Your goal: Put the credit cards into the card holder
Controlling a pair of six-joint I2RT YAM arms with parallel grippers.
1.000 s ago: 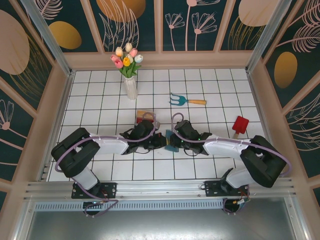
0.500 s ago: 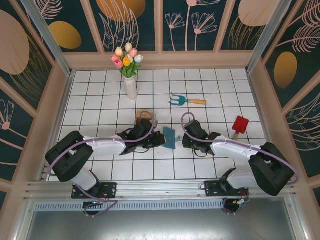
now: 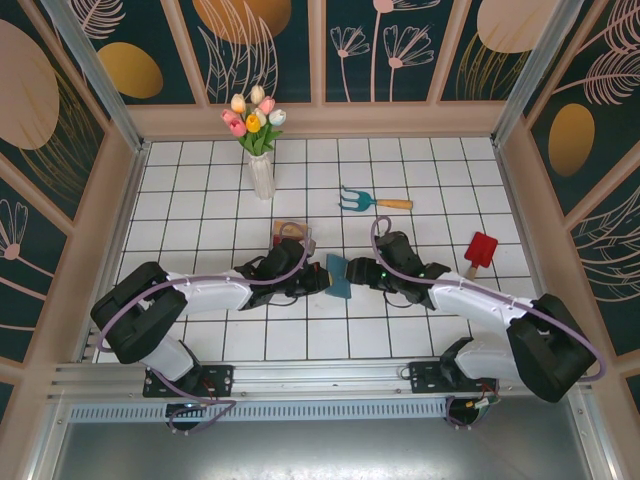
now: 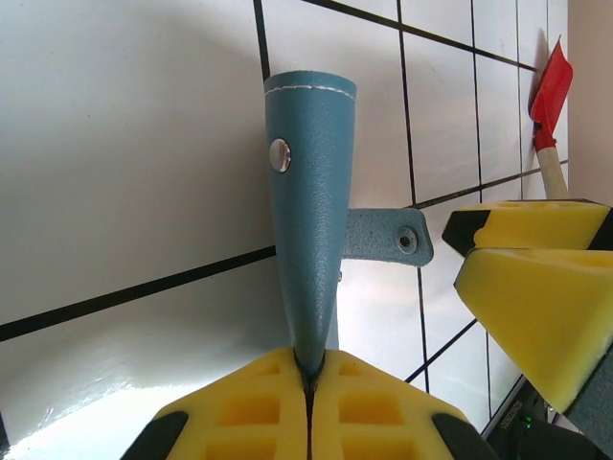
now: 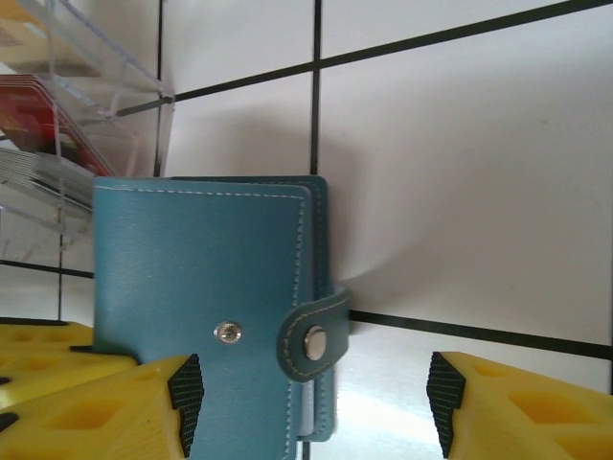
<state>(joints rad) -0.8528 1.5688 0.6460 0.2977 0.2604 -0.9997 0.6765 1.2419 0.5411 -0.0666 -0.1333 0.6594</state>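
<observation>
The teal card holder [image 3: 338, 277] stands on edge on the white tiles between both arms. My left gripper [image 4: 308, 369] is shut on its near edge; the card holder [image 4: 308, 220] shows edge-on there, with its snap strap [image 4: 388, 237] sticking out right. My right gripper [image 5: 311, 407] is open, and its fingers [image 5: 527, 402] stand on either side of the closed card holder's strap [image 5: 314, 340] edge without touching. The credit cards [image 5: 48, 110], red and grey, lie stacked in a clear tray [image 5: 144, 81] behind the holder.
The clear tray [image 3: 290, 235] sits just behind my left gripper. A white vase of tulips [image 3: 258, 150] stands at the back left. A blue hand fork [image 3: 375, 200] lies mid-back, and a red scoop [image 3: 480, 250] lies to the right. Wooden walls ring the tiled floor.
My right gripper let go of the card holder, drew back to the right, then came close again with its jaws opened wide. My left gripper kept its hold and stayed nearly in place.
</observation>
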